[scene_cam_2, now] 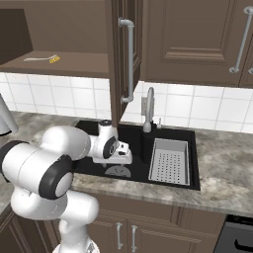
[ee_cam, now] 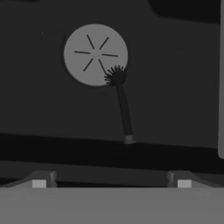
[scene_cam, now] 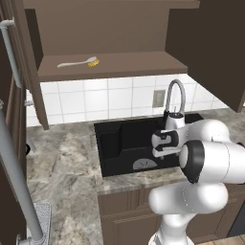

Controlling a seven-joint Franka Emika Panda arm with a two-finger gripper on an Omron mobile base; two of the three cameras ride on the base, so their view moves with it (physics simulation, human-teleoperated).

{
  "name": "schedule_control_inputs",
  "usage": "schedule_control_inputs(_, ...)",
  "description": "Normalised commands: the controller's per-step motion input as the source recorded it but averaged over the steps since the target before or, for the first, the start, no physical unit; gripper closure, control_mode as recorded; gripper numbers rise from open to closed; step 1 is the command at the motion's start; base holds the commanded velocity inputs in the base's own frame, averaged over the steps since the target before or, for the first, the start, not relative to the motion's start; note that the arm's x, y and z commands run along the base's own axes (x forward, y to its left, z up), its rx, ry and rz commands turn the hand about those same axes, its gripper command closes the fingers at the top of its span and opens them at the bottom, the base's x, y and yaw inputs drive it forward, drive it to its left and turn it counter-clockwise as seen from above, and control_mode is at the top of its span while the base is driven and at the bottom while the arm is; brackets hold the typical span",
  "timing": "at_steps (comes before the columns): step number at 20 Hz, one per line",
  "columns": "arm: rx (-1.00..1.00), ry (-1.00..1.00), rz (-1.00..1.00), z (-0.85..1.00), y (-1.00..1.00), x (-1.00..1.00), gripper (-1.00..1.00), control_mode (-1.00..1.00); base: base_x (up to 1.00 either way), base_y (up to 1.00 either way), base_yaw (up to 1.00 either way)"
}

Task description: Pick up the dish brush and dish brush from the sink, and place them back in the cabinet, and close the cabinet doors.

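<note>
The black-handled dish brush (ee_cam: 123, 109) lies on the floor of the black sink (scene_cam: 115, 139), its bristle head on the rim of the round grey drain (ee_cam: 89, 54). My gripper (ee_cam: 111, 183) hangs open above it, over the sink (scene_cam_2: 133, 136) near the faucet (scene_cam: 175, 95), with nothing between its fingers. The whitish-handled dish brush (scene_cam: 79, 62) with the yellow head lies on the shelf of the open cabinet (scene_cam: 115, 67), also seen as the dish brush (scene_cam_2: 42, 59) at the upper left of the right base view. The cabinet doors (scene_cam: 215, 48) stand swung open.
A grey perforated rack (scene_cam_2: 169, 160) sits in the right part of the sink. The open door (scene_cam_2: 118, 64) with its silver bar handle juts out over the sink's left side. Marbled counter (scene_cam: 62, 162) runs around the basin, with a tiled wall behind.
</note>
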Motion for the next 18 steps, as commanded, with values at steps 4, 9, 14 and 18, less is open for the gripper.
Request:
schedule_control_inputs(4,0.00,0.00,0.00,-0.08,-0.02,0.00,-1.00,-1.00,0.00,0.00,0.00)
schedule_control_inputs(9,0.00,0.00,0.00,-0.07,0.00,0.00,-1.00,-1.00,0.00,0.00,0.00)
schedule_control_inputs(14,0.00,0.00,0.00,-0.08,0.00,0.00,-1.00,-1.00,0.00,0.00,0.00)
schedule_control_inputs(18,0.00,-0.02,0.00,-0.08,0.00,0.00,-1.00,-1.00,0.00,0.00,0.00)
